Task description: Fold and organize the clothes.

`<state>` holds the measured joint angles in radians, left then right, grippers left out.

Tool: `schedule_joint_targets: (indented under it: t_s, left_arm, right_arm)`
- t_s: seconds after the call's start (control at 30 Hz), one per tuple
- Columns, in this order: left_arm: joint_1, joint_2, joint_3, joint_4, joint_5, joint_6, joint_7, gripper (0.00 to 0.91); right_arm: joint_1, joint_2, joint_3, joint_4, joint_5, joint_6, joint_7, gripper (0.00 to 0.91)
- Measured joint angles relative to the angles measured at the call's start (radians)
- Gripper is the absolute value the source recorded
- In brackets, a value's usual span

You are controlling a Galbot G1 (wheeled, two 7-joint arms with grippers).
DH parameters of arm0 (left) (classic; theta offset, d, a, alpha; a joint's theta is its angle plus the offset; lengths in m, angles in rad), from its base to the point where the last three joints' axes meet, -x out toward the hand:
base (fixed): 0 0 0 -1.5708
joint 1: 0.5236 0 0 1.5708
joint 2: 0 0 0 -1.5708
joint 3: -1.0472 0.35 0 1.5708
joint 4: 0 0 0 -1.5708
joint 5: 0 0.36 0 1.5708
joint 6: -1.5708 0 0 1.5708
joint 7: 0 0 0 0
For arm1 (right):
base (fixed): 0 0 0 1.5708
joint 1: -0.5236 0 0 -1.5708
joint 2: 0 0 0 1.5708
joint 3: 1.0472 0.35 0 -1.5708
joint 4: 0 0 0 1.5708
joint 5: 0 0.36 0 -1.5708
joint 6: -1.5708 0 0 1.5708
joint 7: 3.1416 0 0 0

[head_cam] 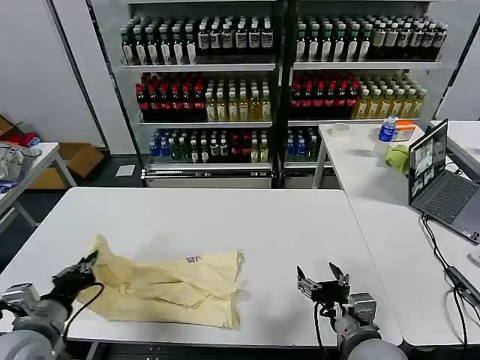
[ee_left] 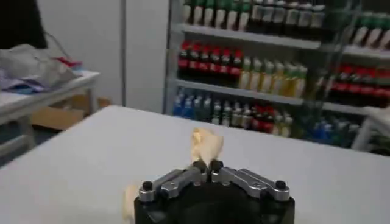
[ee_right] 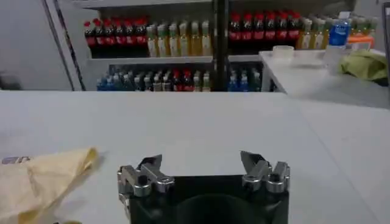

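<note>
Head view: left gripper (head_cam: 84,266) at the near left of the white table (head_cam: 300,225), fingers closed on the raised left corner of the cream-yellow T-shirt (head_cam: 176,289), a peak of cloth pulled up above the pinch. Rest of the shirt lying crumpled and partly folded across the near half of the table, dark neck label (head_cam: 193,259) facing up near its far edge, right hem ending short of the right gripper (head_cam: 322,279). Right gripper at the near right, jaws spread wide, empty, apart from the cloth, over bare tabletop.

Left wrist view: left gripper (ee_left: 208,170) with fingertips pressed together, a tuft of the T-shirt (ee_left: 206,145) standing up between them and a second fold of it showing beside the gripper body; table (ee_left: 91,164) beyond; grey-white bundle (ee_left: 30,67) on a side table.

Right wrist view: right gripper (ee_right: 203,164) with both fingers well apart and nothing between; T-shirt edge (ee_right: 42,182) lying flat to one side, label (ee_right: 11,160) just visible; bright green cloth (ee_right: 364,64) and a blue-capped bottle (ee_right: 335,36) on the neighbouring table.

Head view, background: drink shelves (head_cam: 277,82); open laptop (head_cam: 439,180) on the right-hand table.
</note>
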<state>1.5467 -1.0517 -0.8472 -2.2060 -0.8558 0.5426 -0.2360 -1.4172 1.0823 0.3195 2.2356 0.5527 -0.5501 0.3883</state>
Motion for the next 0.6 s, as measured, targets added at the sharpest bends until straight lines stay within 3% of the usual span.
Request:
schedule_joint_targets:
  t_s: [0.6]
  left_arm:
    - [-0.073, -0.16, 0.286, -0.071, -0.019, 0.005, -0.099, 0.01]
  right_arm:
    - [0.016, -0.012, -0.014, -0.016, 0.011, 0.0, 0.0, 0.907]
